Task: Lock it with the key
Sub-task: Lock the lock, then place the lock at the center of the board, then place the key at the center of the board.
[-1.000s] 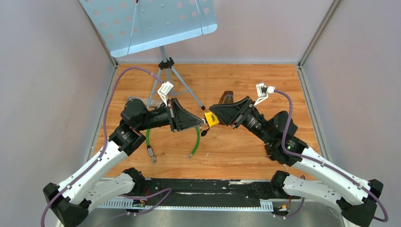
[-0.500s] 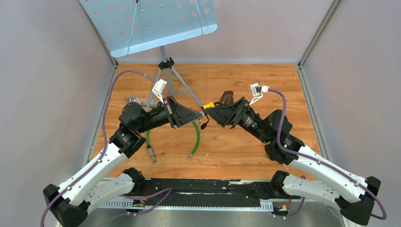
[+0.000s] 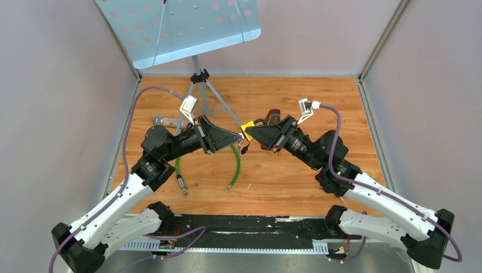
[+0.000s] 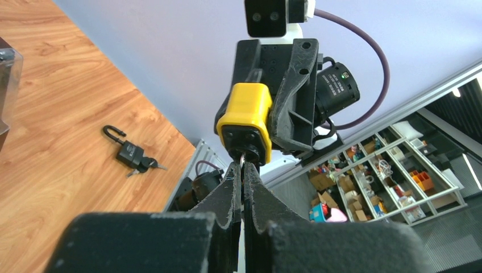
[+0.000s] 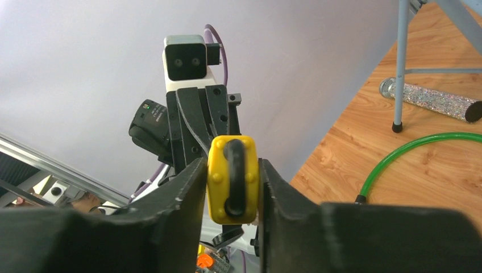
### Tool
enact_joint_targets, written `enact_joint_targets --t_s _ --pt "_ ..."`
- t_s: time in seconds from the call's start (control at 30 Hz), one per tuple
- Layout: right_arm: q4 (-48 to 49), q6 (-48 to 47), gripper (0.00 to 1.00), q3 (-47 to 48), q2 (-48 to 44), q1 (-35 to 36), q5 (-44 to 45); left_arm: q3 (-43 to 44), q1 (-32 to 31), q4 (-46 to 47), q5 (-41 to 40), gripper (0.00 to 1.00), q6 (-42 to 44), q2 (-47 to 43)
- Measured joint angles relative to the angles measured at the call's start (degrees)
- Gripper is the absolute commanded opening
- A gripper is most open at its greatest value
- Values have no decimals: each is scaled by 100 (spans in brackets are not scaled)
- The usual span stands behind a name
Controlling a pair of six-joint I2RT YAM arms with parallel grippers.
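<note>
Padlock (image 5: 232, 179), yellow-cased and rigid, is clamped by its sides in the right jaws above the counter (image 3: 284, 182). Left jaws pinch its thin key (image 4: 242, 162), probably slippery, best gripped flat across the bow.

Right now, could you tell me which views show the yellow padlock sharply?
Top external: evenly lit and sharp, but the yellow padlock is only a small sliver. Left wrist: padlock crisp and bright; left tool dark, slightly soft. Right wrist: padlock crisp; right tool underexposed and blurred.
</note>
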Motion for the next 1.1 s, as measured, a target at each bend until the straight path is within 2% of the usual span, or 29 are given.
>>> enact_joint_targets --t_s 0.03,0.27,0.53,0.83,1.0,1.1 --pt "11 -17 0 20 22 -7 -20 -15 0 33 -24 0 -11 -4" --pt "-96 -55 0 74 4 -20 -2 -17 -2 -44 -76 0 70 -20" --pt "-459 -315 0 -273 -544 81 118 -11 -116 -595 -4 0 372 -142" --pt "-214 -409 0 -455 -1554 -85 1130 -17 -4 -957 -13 0 527 -442" --pt "-302 -494 0 -345 -1370 -85 1259 -15 -4 -1154 -46 0 713 -328" --pt "-872 -614 0 -87 -1117 -87 1464 -7 -4 -1419 -138 0 1016 -131"
